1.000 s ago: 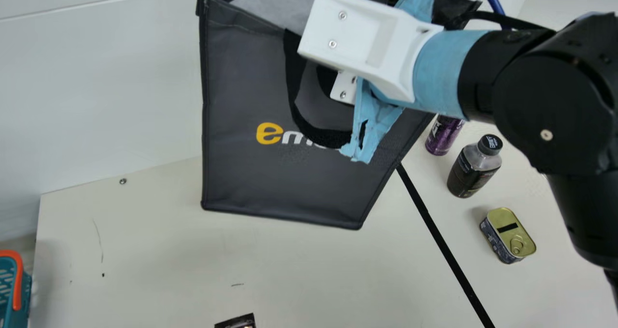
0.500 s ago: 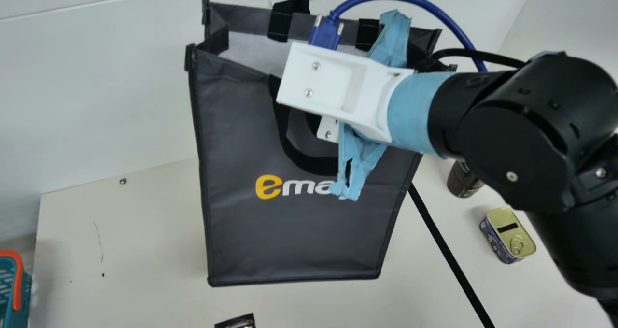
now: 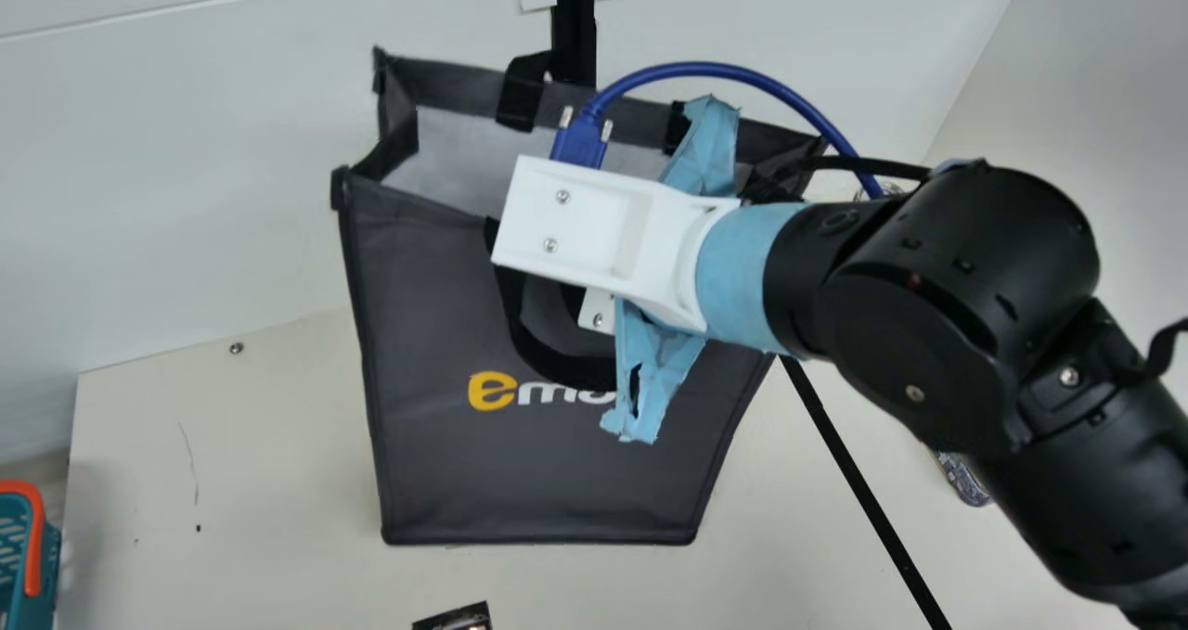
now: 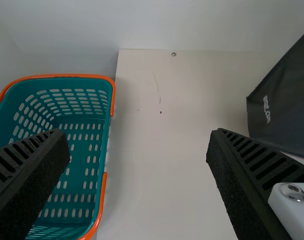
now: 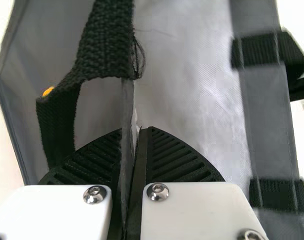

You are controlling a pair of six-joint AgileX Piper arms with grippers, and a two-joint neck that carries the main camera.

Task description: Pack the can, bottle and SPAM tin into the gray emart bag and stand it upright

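The dark gray bag [image 3: 445, 463] is upright with its mouth open, behind my right gripper [image 3: 594, 319], whose fingertips are hidden by its white mount in the main view. In the right wrist view my right gripper [image 5: 134, 145] is shut on the near rim of the bag [image 5: 104, 107], beside a black handle strap. The tin [image 3: 965, 480] shows partly behind my right arm. In the left wrist view my left gripper [image 4: 137, 155] stands open with nothing between its fingers, and the bag [image 4: 287, 100] is off to one side.
A teal basket with an orange rim [image 3: 35, 537] stands at the table's left edge. A black strip [image 3: 872, 491] runs across the cream table [image 3: 232, 463], and a small dark object [image 3: 455, 617] lies at the near edge. A white wall rises behind the bag.
My right arm has come nearer and to the left, carrying the bag with it, and the bag's mouth has come into fuller view. The arm now covers the bottle and most of the tin.
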